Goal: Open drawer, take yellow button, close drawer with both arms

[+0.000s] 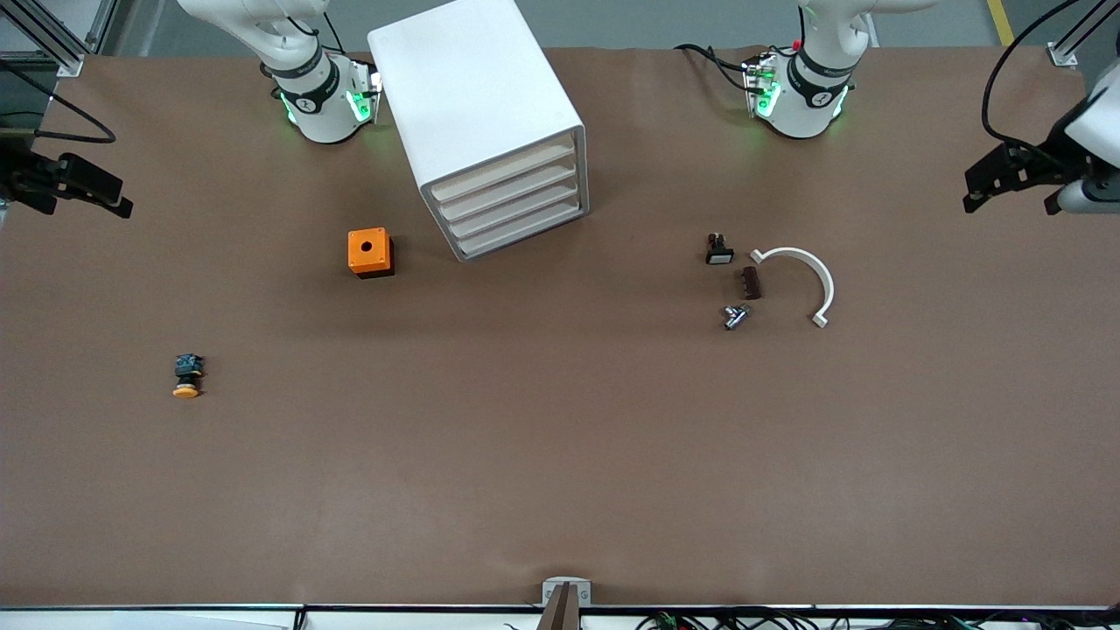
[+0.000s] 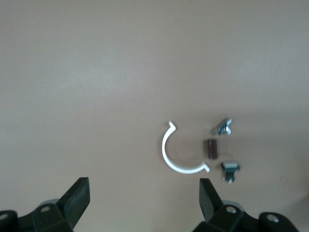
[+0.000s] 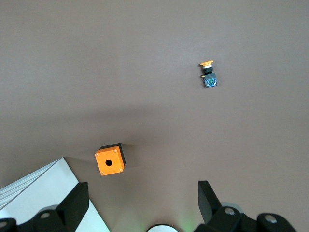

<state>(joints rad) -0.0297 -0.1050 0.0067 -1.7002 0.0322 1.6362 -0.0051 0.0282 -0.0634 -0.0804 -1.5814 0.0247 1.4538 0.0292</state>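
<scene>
The button (image 1: pixel 186 377) lies on its side on the desk (image 1: pixel 542 437) toward the right arm's end, orange cap pointing at the front camera, dark body trailing away. All cabinet (image 1: pixel 486 122) drawers sit shut. Both grippers, left (image 1: pixel 1015 179) and right (image 1: pixel 70 188), wait with jaws spread.

The cabinet (image 1: pixel 490 122) is standing at the upper centre of the frame, all four fronts shut, with bare table (image 1: pixel 560 455) lying open before them. The orange box (image 1: pixel 370 253) is sitting just beside its lower corner, narrowing that side. At centre right, a white curved clip (image 1: pixel 805 276), a brown block (image 1: pixel 751 283), a metal wing nut (image 1: pixel 735 316) and a small black part (image 1: pixel 718 250) are crowding together. The button (image 1: pixel 186 376) is lying alone at lower left, with open table all round.
</scene>
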